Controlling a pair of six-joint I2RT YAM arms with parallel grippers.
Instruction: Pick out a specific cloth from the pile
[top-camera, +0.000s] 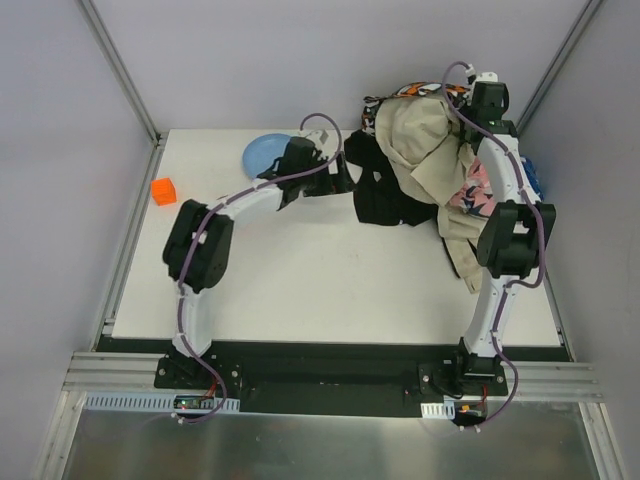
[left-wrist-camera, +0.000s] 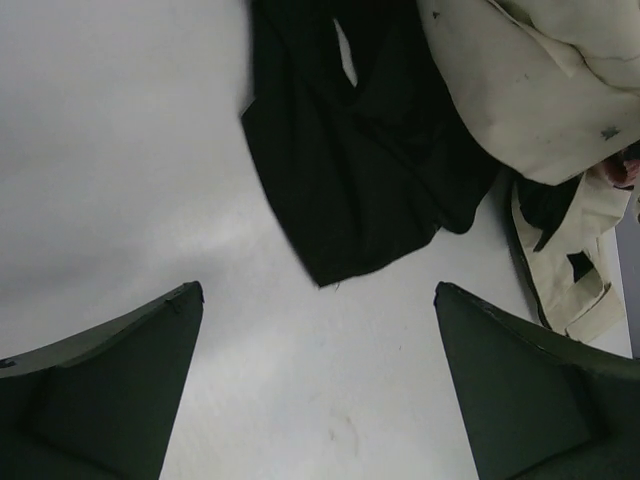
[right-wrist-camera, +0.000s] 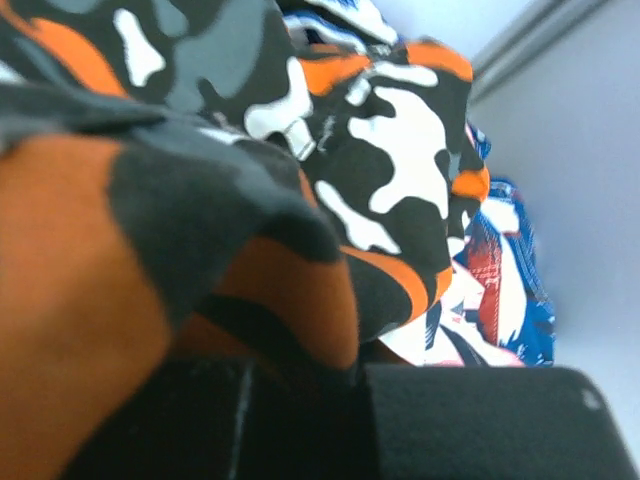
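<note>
**Cloth lies black on the surface at the pile's left edge**

Black cloth lies crumpled on the white surface toward the far side. Its right part is tucked under the beige cloth of the pile. In the left wrist view one pointed corner of it reaches out over bare surface.

The left tool is just beside that corner with its fingers spread wide, touching no fabric.

The pile sits at the far right. The beige cloth is draped over the top and partly under the right arm. A pink-white patterned cloth shows beneath it, and a blue-white patterned cloth lies at the right edge.

The right tool is at the far top of the pile. Its fingers are pressed together, pinching the orange-black-white camouflage cloth, whose folds gather down into the seam between them.

A blue plate lies behind the left arm. An orange cube sits well apart at the left edge.
</note>
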